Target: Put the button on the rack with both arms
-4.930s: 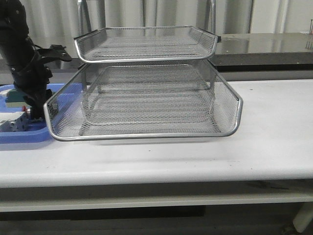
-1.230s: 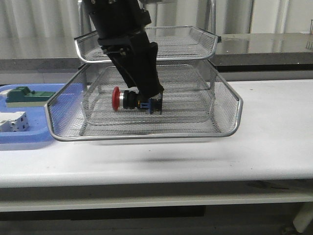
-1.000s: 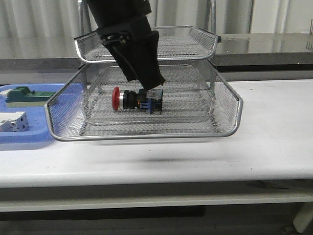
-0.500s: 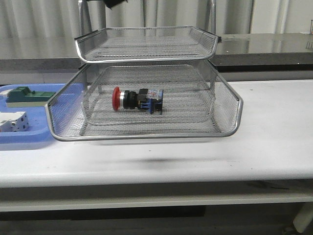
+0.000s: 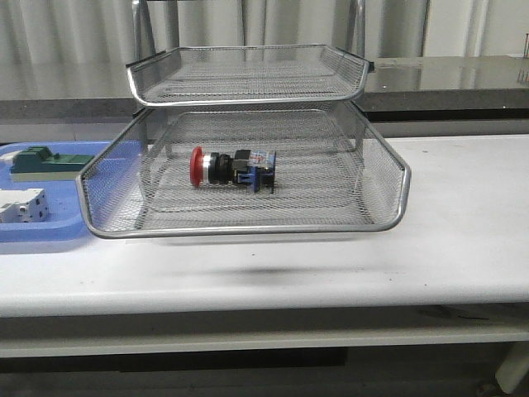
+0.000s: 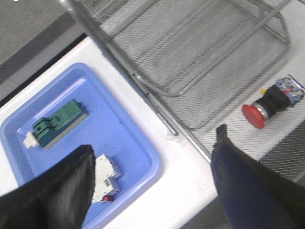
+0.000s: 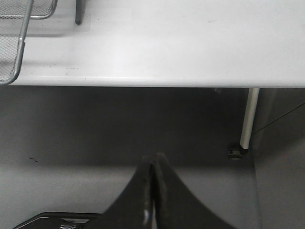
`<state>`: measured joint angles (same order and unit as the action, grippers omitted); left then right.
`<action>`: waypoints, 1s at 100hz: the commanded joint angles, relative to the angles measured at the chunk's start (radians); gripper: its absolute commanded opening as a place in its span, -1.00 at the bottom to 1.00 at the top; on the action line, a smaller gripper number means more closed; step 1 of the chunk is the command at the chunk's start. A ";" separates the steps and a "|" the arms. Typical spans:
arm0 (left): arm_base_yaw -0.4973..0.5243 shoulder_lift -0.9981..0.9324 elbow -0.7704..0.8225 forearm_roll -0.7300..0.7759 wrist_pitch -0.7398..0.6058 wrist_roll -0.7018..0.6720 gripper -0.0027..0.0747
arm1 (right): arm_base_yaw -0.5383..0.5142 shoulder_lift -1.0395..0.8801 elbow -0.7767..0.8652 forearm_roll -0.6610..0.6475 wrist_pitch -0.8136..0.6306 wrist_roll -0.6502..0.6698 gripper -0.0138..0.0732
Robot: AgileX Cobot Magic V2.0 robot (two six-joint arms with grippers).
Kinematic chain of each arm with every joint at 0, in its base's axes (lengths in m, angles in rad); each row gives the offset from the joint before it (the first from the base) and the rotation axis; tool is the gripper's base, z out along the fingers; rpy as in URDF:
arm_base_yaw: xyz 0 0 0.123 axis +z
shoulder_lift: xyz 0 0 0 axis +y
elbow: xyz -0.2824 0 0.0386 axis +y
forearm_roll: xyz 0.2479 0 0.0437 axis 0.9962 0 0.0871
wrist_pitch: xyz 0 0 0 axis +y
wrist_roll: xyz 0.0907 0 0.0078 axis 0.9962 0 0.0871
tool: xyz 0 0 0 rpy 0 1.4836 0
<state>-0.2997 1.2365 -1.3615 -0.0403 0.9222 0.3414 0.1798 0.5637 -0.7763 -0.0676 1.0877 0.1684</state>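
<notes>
The button [image 5: 233, 169] lies on its side on the bottom tier of the silver wire rack [image 5: 397, 194], red head pointing left. It also shows in the left wrist view as the button [image 6: 272, 100], lying free on the mesh. My left gripper [image 6: 155, 143] hangs high above the table's left part, open and holding nothing, with one dark fingertip [image 6: 221, 136] near the rack's edge. My right gripper [image 7: 153, 160] is shut on nothing, high above the table's level and off its front edge. Neither arm shows in the front view.
A flat blue tray [image 5: 50, 231] left of the rack holds a green block [image 5: 41, 159] and white blocks [image 5: 21, 205]; the blue tray [image 6: 138, 157] shows in the left wrist view too. A table leg [image 7: 249, 119] shows in the right wrist view.
The left arm let go of the button on the bottom tier, rose and withdrew out of the front view. The button stays where it was set down.
</notes>
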 commanded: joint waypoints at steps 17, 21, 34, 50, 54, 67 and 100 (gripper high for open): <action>0.164 -0.257 0.261 -0.042 -0.336 -0.028 0.34 | -0.004 0.003 -0.033 -0.020 -0.047 -0.004 -0.84; 0.186 -0.296 0.310 -0.051 -0.379 -0.028 0.34 | -0.004 0.003 -0.033 -0.020 -0.047 -0.004 -0.84; 0.235 -0.426 0.458 -0.084 -0.518 -0.028 0.34 | -0.004 0.003 -0.033 -0.020 -0.047 -0.004 -0.84; 0.247 -0.578 0.634 -0.110 -0.707 -0.028 0.34 | -0.004 0.003 -0.033 -0.020 -0.047 -0.004 -0.84; 0.247 -0.615 0.672 -0.127 -0.742 -0.028 0.34 | -0.004 0.003 -0.033 -0.020 -0.047 -0.004 -0.84; 0.247 -0.719 0.763 -0.195 -0.784 -0.028 0.34 | -0.004 0.003 -0.033 -0.020 -0.047 -0.004 -0.84; 0.247 -0.911 0.910 -0.222 -0.786 -0.028 0.34 | -0.004 0.003 -0.033 -0.020 -0.047 -0.004 -0.84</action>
<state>-0.0544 0.3549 -0.4515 -0.2459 0.2243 0.3233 0.1798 0.5637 -0.7763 -0.0676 1.0877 0.1684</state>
